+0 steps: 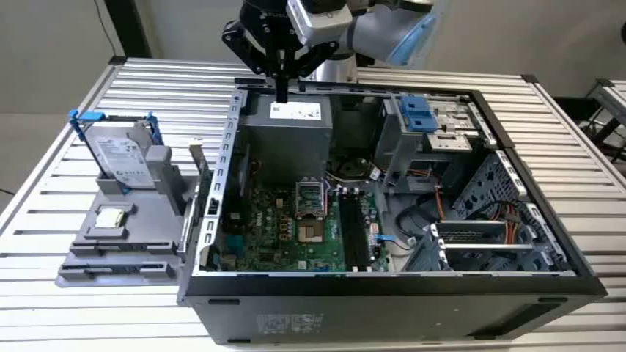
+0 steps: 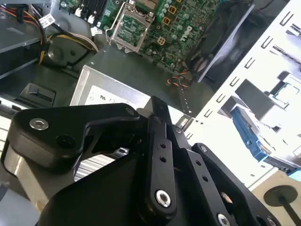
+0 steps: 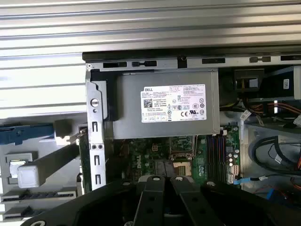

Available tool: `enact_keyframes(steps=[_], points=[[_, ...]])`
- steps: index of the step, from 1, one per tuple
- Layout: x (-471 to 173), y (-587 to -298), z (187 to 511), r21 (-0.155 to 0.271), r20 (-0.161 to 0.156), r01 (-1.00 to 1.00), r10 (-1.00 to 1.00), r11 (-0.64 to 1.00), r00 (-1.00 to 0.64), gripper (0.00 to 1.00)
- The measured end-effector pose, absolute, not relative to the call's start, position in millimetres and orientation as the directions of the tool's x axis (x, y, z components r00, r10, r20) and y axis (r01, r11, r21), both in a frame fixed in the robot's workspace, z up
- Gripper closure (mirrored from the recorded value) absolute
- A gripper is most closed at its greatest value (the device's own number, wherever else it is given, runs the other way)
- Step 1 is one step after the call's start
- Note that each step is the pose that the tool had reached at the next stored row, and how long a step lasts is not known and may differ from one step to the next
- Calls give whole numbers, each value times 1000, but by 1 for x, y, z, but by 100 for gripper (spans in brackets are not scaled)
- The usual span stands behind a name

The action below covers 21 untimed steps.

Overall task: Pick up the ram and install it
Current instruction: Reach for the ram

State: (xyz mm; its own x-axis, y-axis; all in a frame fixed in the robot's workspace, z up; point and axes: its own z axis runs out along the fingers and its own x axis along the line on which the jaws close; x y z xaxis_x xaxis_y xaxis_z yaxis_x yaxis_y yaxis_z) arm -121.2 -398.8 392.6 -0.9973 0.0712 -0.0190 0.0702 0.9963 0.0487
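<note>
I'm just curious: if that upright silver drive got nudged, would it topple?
Possibly: the hard drive stands on edge, though the gray holder props it. Its metal casing looks stiff and probably heavy.

The open computer case [image 1: 391, 297] sits on the worktop [image 1: 146, 81], toward the exterior view's right. Left of it lies the fixture tray [image 1: 98, 271]. The hard drive [image 1: 122, 158] stands at its far end, the processor chip [image 1: 111, 217] lies nearer, and the ram [image 3: 84, 157] is just beside the case wall. Inside the case, the power supply [image 1: 289, 136] is far and the motherboard [image 1: 284, 235] near. My jaws, closed together, hang over the case's far-left corner.
</note>
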Motion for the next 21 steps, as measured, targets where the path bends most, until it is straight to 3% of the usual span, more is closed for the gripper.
enact_keyframes(steps=[21], points=[[-134, -399, 393, 49, -19, 70, 71, 996, -997, 100]])
